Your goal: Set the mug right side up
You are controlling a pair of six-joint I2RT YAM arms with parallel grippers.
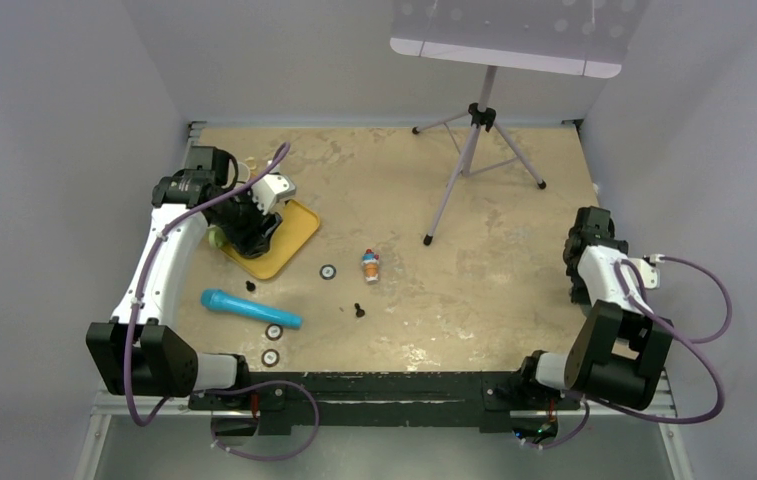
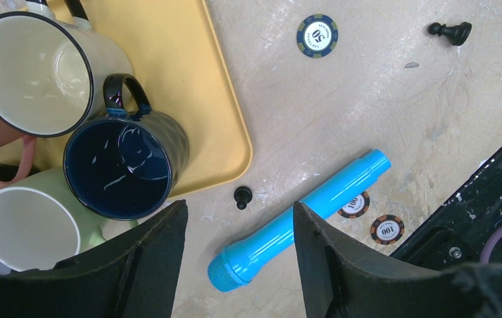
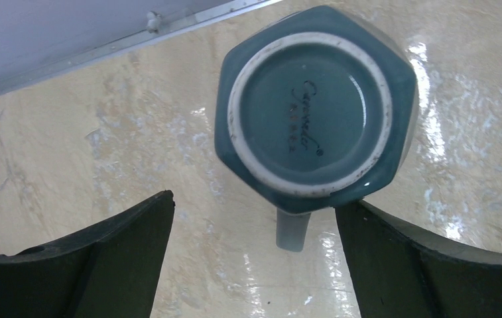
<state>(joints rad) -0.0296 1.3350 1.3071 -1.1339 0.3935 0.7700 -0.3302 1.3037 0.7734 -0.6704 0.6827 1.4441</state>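
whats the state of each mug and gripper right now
teal mug: upside down, base up
navy mug: mouth up, empty
cream mug: mouth up, empty
green mug: mouth up, empty
left gripper: open, empty
right gripper: open, empty

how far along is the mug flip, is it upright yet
Done: nothing yet; the teal mug sits base up on the table. In hand: the right jaws stand open near it, holding nothing. Left: grip it, turn it over, set it down rim up.
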